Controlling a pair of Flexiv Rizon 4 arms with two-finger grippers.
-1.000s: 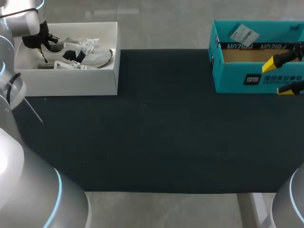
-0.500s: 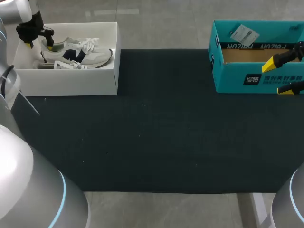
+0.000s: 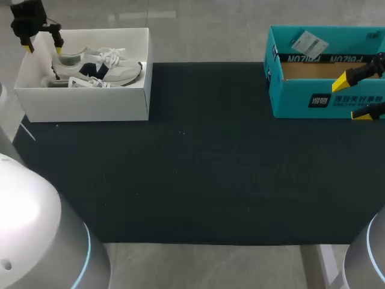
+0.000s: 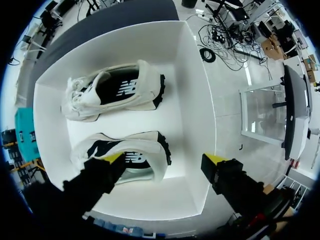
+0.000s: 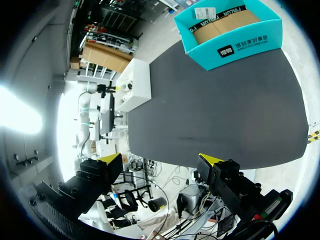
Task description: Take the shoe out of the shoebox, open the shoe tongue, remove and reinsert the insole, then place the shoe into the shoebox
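Left gripper (image 3: 42,43) backs off empty!
Fingers spread, it has risen above the white shoebox (image 3: 90,99); sneaker (image 3: 96,67) beneath, ungrasped, already put back.

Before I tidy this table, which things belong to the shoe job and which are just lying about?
Job: white shoebox, shoes in it, left gripper over it.
Lying about: teal box, tag on it.
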